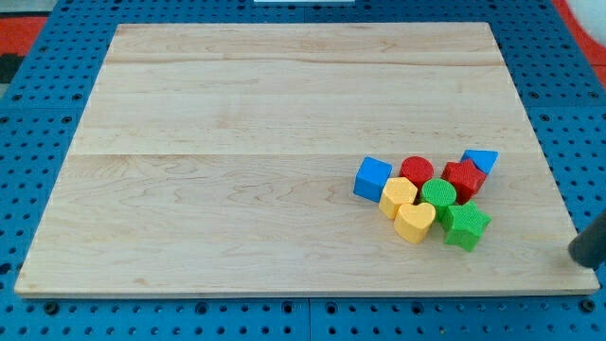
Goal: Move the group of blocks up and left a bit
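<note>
Several blocks sit packed together on the wooden board, at the view's lower right. A blue cube is at the group's left. A red cylinder, a red star-like block and a blue triangle form the top row. A yellow block and a green cylinder are in the middle. A yellow heart and a green star are at the bottom. My tip is at the view's right edge, right of and a little below the green star, well apart from it.
The board lies on a blue pegboard surface. The board's right edge runs close to my tip. A red area shows at the view's top left corner.
</note>
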### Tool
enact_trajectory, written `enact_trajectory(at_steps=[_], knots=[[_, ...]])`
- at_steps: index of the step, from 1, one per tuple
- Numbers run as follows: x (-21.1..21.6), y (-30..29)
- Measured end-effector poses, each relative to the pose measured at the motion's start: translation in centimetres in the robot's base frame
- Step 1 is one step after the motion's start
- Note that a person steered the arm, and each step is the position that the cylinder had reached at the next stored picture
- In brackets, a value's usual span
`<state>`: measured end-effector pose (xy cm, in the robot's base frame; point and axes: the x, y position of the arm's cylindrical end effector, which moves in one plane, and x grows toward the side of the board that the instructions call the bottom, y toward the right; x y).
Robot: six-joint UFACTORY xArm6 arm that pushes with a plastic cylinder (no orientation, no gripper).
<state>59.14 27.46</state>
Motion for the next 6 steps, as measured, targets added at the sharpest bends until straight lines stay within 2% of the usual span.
enact_trajectory(at_steps=[2, 6], knots=[[0.3, -4.1], [-8.1, -11.3]])
